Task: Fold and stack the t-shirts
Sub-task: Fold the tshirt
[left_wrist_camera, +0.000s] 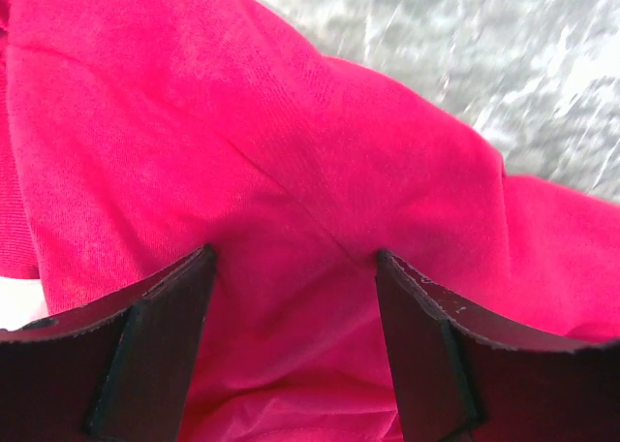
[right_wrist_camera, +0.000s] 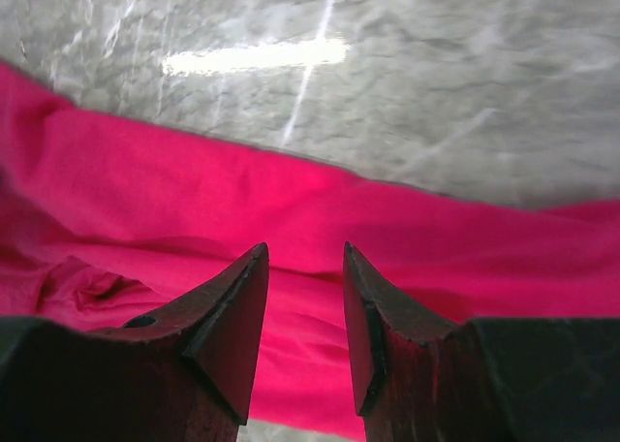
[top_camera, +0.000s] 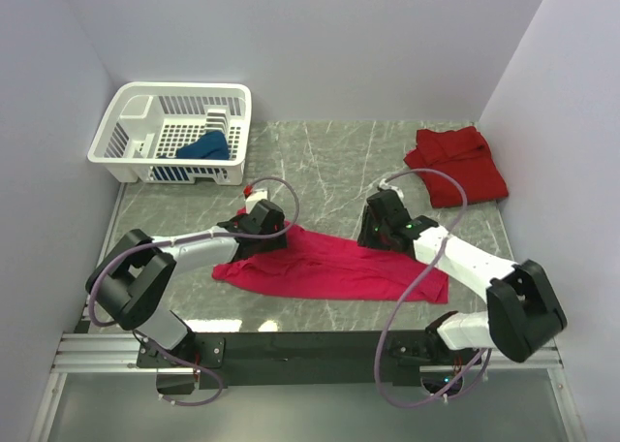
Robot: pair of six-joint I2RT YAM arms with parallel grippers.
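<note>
The magenta t-shirt (top_camera: pixel 329 269) lies in a long loose band across the table's middle. My left gripper (top_camera: pixel 260 221) is open over its left end, jaws wide apart with cloth between them (left_wrist_camera: pixel 291 268). My right gripper (top_camera: pixel 380 231) is open over the shirt's upper right edge, jaws a little apart above the cloth (right_wrist_camera: pixel 305 258). The darker red t-shirt (top_camera: pixel 455 161) lies folded at the back right. The dark blue t-shirt (top_camera: pixel 205 148) lies in the white basket.
The white lattice basket (top_camera: pixel 172 130) stands at the back left. White walls close in the table on the left, back and right. Grey marble tabletop (top_camera: pixel 329 161) shows behind the magenta shirt.
</note>
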